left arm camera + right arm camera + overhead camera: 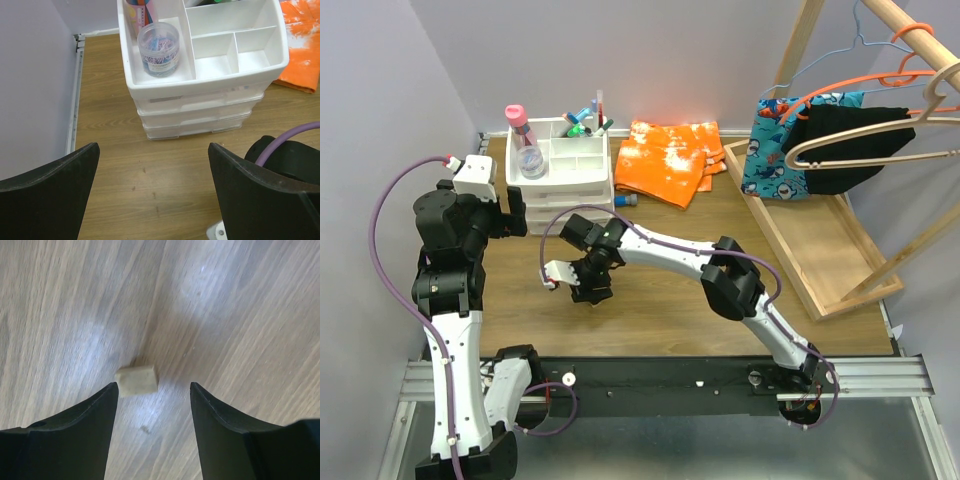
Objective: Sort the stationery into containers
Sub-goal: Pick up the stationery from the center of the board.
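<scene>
The white three-drawer unit [563,185] stands at the back left; it also shows in the left wrist view [200,105]. Its top tray holds a clear jar of paper clips, a pink item behind it, and several pens [590,118] at the back. A small blue-capped tube [627,201] lies on the table by the unit. My left gripper [511,222] is open and empty in front of the drawers [154,195]. My right gripper [588,285] points down at the table, open [152,388], over a small beige block [136,380] that lies just ahead of the left finger.
An orange cloth [668,158] lies right of the unit. A shallow wooden tray [820,255] sits at the right, under a wooden rack with hangers and clothes [830,140]. A wall [30,75] runs close on the left.
</scene>
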`<state>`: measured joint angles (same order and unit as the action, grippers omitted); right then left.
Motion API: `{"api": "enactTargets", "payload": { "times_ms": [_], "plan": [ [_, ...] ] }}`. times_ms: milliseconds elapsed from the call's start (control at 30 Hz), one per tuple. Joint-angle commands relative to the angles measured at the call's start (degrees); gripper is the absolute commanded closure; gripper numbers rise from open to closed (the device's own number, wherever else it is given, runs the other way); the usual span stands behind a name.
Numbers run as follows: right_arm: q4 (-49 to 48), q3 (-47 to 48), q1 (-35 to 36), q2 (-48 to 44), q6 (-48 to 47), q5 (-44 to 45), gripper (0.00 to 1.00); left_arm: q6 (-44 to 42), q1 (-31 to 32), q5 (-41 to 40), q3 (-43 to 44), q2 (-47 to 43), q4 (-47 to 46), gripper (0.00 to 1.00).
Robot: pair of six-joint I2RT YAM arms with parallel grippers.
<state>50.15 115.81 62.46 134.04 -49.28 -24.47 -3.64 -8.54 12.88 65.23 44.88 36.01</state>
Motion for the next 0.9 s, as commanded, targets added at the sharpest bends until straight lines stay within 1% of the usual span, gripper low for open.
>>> {"api": "enactTargets", "payload": {
  "times_ms": [0, 367, 500, 533, 667, 767, 867],
  "plan": [
    [2.8, 2.7, 1.4, 3.2, 0.3, -2.1, 0.33, -0.6, 0.3, -0.5, -0.2, -0.6, -0.4, 0.01],
    [3.2, -2.6, 2.0, 1.6, -2.5, -0.2, 0.34, -0.2, -0.3, -0.7, -0.9, -0.5, -0.8, 0.01],
    [1.7, -3.3, 2.0, 1.4, -2.2, 0.0, 0.39, -0.1, -0.5, -0.1, -0.9, -0.2, -1.0, 0.01],
    [1.4, -3.3, 2.0, 1.2, -2.1, 0.3, 0.44, 0.0, -0.6, -0.1, -0.8, -0.1, -1.0, 0.01],
    [-2.9, -4.8, 2.0, -1.2, -0.5, 1.4, 0.53, -0.1, -0.7, 0.1, -0.4, 0.2, -0.9, 0.01],
    [-6.0, -5.4, 1.8, -4.6, 1.0, 2.9, 0.56, 0.0, -0.8, 0.3, 0.1, 0.6, -1.1, 0.01],
    [-6.7, -5.1, 0.8, -8.8, 3.4, 4.4, 0.57, 0.0, -0.8, 0.4, 1.0, 0.9, -1.6, 0.01]
  ]
}}
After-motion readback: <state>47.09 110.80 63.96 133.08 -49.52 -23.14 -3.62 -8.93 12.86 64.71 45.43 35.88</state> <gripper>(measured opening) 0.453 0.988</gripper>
